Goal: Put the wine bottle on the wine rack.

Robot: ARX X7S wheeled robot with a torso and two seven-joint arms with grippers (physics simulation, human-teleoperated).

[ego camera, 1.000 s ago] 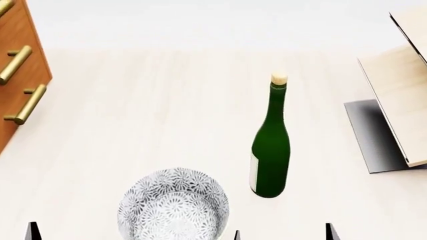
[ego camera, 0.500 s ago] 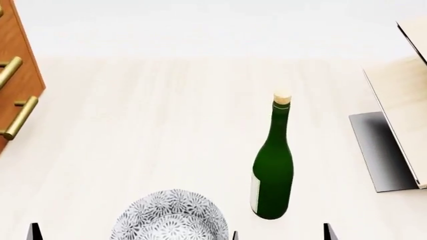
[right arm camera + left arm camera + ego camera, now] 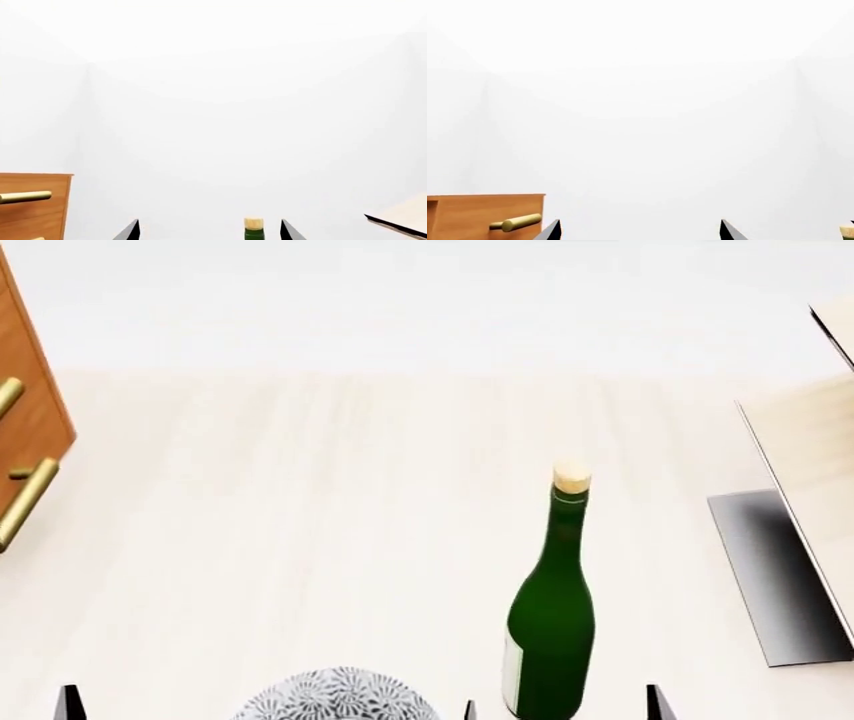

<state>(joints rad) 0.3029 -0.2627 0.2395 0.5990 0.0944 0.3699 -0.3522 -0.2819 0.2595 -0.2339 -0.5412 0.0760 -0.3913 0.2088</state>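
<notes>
Slim dark green wine bottle (image 3: 549, 625) with tan cork and pale label, upright on the pale table (image 3: 307, 530), wine rack (image 3: 807, 500) well right, left gripper (image 3: 639, 231) and right gripper (image 3: 209, 230) spread, empty

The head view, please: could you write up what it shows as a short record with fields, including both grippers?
wine bottle: upright on the pale tabletop, cork on, untouched
wine rack: at the right edge, tilted wood panels over a grey base, partly out of frame
bowl: patterned, near the bottom edge, left of the bottle
cabinet: at the left edge, brass handles
left gripper: open, empty
right gripper: open, the bottle's cork between its fingertips in the right wrist view
</notes>
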